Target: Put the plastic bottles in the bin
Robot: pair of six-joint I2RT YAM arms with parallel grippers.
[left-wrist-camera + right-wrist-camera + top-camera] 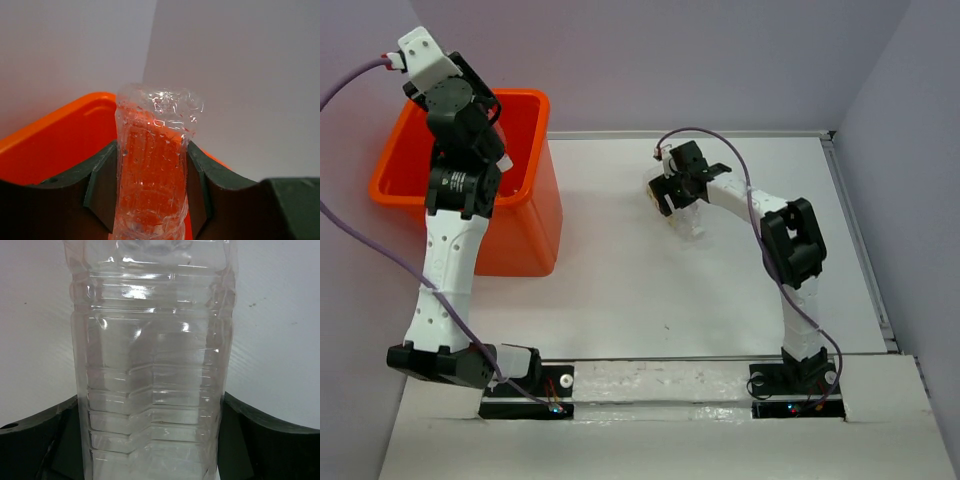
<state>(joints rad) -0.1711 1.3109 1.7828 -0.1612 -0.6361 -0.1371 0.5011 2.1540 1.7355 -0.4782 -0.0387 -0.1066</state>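
Nearest, two arm bases sit bolted at the front edge of the white desk (620, 290). I count two arms, two bottles and one bin.

Further in, the right arm (790, 250) bends left over the middle of the desk, where a clear ribbed bottle (152, 365) lies under its wrist. In the right wrist view the right fingers (260, 445) stand on either side of this bottle, hard against its walls. They are gripping it, not only flanking it. Both ends of the bottle run out of that view, and from above it is a pale blur half covered by the wrist.

Farthest, at the back left corner, the orange bin (535, 215) stands on the desk. The left arm (450, 240) reaches over its rim. The left fingers (100, 190) are closed on a clear crushed bottle (152, 170), held upright above the bin's orange inside. The bottom of this bottle is cut off in the left wrist view, and from above the arm hides both it and much of the bin's floor.
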